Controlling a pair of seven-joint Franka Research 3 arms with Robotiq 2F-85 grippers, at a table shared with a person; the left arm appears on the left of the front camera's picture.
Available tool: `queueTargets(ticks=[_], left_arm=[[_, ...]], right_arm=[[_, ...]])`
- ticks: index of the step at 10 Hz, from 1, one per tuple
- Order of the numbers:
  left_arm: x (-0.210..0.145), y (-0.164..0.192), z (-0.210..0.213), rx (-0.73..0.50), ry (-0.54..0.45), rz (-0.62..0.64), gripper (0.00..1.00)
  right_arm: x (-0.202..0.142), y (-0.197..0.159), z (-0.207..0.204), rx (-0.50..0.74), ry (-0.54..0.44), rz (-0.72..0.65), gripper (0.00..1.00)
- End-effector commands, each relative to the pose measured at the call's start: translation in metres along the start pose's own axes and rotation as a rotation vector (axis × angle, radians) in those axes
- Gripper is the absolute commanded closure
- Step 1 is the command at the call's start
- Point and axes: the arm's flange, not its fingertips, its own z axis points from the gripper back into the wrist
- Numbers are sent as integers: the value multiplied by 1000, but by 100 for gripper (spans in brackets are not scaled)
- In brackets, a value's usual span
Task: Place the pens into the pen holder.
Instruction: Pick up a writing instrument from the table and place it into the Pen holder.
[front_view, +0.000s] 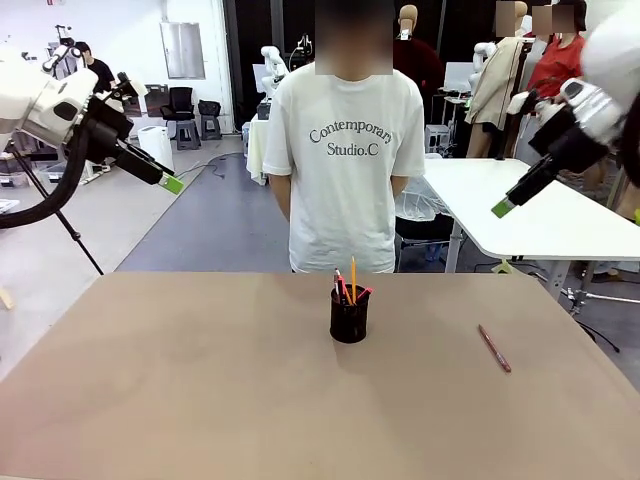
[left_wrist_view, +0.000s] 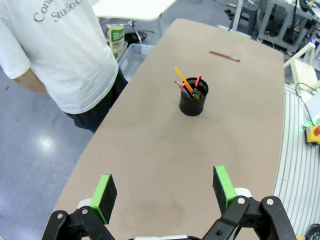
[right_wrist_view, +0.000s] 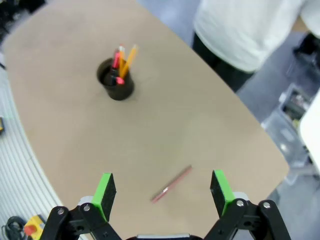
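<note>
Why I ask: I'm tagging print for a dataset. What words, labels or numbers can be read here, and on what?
"Contemporary Studio.C": on the chest of the person's white T-shirt.
Green-and-white packet off the table, beside the person: print too small to read.
The reddish pen on the table and the pen holder: no readable marking.

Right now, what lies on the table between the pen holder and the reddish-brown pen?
Nothing: bare tabletop separates pen holder from reddish-brown pen, clearest in the front view.
</note>
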Motion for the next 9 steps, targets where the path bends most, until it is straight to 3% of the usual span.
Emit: queueTargets(ticks=[1,3,9], left_arm=[[0,0,2,-2,-4,15,0],[0,0,2,-2,-4,15,0],[0,0,2,-2,-4,15,0]], right_arm=[[17,-3,-17,-109,163,-112,0],[13,-14,-68,-218,262,-280,0],[-59,-26,-147,-341,309,-600,0]])
